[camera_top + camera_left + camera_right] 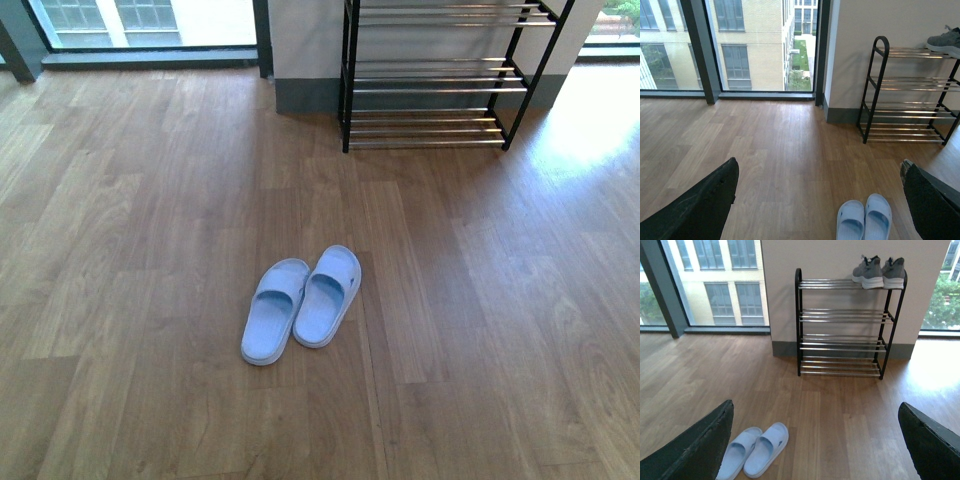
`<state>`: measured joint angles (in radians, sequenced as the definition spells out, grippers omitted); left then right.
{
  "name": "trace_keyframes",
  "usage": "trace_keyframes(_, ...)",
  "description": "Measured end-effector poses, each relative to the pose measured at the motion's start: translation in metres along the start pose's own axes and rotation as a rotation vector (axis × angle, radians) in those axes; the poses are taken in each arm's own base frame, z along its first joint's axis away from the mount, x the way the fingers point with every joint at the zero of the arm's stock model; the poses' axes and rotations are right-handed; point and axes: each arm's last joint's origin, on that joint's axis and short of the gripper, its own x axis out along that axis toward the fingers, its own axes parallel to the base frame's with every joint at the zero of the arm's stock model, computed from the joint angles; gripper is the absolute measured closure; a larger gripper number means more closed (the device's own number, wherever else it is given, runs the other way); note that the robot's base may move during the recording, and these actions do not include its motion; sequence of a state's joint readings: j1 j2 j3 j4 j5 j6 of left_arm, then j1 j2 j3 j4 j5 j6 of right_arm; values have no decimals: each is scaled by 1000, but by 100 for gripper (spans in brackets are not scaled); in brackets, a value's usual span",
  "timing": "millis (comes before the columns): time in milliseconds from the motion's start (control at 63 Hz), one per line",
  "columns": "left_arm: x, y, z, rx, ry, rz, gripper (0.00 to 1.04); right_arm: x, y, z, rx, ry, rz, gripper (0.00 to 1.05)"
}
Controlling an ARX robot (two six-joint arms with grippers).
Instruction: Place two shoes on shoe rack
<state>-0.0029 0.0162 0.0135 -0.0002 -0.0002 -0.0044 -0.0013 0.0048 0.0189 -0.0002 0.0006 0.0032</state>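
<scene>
2 grey sneakers [878, 272] sit side by side at the right end of the shoe rack's [798, 320] top tier, far ahead. The left gripper [818, 167] and right gripper [816, 409] hang spread wide, empty; the right looks nearer. Blue slippers [300, 303] lie near.

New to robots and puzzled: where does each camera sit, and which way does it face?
Front view: on the robot's body, looking down at pale blue slide slippers and the black-framed, chrome-barred shoe rack; no arm shows.
Left wrist view: on the left arm, facing window and rack; the open left gripper frames it.
Right wrist view: on the right arm, facing grey knit sneakers atop the rack; right gripper open.
Shared: all show slippers and rack.
</scene>
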Motion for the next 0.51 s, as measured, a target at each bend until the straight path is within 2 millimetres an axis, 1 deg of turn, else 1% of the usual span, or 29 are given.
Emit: trace_keyframes(508, 0, 0, 0, 0, 0, 0, 9, 0, 0, 0, 0, 0, 0, 9)
